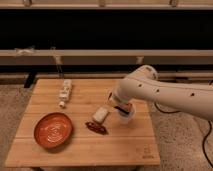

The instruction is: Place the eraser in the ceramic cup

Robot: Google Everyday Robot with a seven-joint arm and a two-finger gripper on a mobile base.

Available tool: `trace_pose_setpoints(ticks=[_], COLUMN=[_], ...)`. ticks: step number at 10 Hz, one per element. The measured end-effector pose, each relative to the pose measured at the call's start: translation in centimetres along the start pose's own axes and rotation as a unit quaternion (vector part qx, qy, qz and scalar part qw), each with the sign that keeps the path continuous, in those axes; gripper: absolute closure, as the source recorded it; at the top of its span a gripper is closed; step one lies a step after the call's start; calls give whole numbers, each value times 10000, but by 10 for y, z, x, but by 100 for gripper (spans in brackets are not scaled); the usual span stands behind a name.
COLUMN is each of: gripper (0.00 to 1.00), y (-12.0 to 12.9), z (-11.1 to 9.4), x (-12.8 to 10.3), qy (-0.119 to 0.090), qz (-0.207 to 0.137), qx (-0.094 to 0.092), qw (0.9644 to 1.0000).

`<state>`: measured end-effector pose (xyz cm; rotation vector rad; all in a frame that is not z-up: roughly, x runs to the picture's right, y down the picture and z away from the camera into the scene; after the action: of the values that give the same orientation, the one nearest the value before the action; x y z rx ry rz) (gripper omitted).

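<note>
White claw (123, 110) above ceramic cup (126, 118).

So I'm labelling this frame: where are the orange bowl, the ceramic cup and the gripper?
orange bowl (53, 130), camera view, ringed inside.
ceramic cup (126, 118), camera view, lower wall.
gripper (123, 108), camera view, over the cup, under the arm.

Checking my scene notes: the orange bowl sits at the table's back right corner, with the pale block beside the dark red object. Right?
Not quite. The camera view shows the orange bowl at the front left; the rest holds. The gripper is over the ceramic cup.
</note>
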<state>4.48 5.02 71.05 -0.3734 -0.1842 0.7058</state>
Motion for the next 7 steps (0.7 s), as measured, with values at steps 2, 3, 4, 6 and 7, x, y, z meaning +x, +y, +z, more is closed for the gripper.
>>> trace_pose_setpoints(ticks=[2,3,4,6,7], gripper=[100,100,96,79,67], y=[-6,-9,-12,-13,-13], z=[9,13,16,22,25], x=[8,13,15,17,17], qy=[-57,-86,-131,-200,-235], qz=[103,140,195,261,310], qx=[-8,-3,-12,-25,-24], qw=[9999,9999,9997,9995,9992])
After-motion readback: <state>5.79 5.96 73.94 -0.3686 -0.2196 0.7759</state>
